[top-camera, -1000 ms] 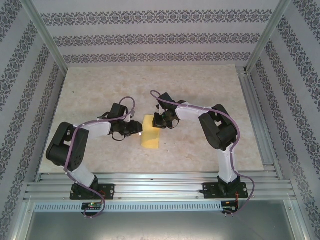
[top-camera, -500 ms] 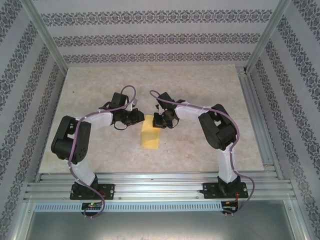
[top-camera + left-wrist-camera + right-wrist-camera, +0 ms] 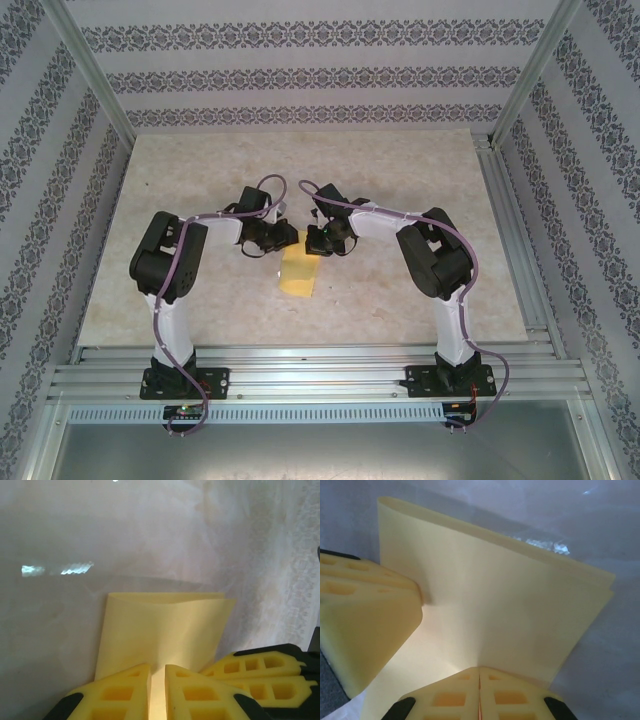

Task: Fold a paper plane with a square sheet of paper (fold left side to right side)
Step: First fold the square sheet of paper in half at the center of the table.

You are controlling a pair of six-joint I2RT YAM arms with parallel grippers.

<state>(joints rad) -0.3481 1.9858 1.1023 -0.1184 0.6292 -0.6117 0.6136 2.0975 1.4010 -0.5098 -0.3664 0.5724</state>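
The square sheet of paper (image 3: 298, 273) lies folded into a narrow mustard-yellow strip on the table's middle. Both grippers meet at its far end. My left gripper (image 3: 287, 238) comes in from the left; in the left wrist view its jaws (image 3: 158, 666) stand almost together, with a raised ridge of the paper (image 3: 165, 625) running into the thin gap. My right gripper (image 3: 312, 243) comes in from the right, and its jaws (image 3: 479, 668) are pressed tight on the paper (image 3: 505, 595). The left gripper's fingers (image 3: 370, 610) touch the sheet beside it. The layered far edge is slightly lifted.
The pale marbled table (image 3: 400, 180) stretches around the paper. Aluminium rails (image 3: 510, 240) run along its right and near edges, and patterned walls stand behind and at the sides. The right gripper's yellow fingers (image 3: 260, 672) sit close to the left jaws.
The left arm has swung right and further back to the paper's far end, and its jaws have narrowed onto the sheet. The right arm has stayed still.
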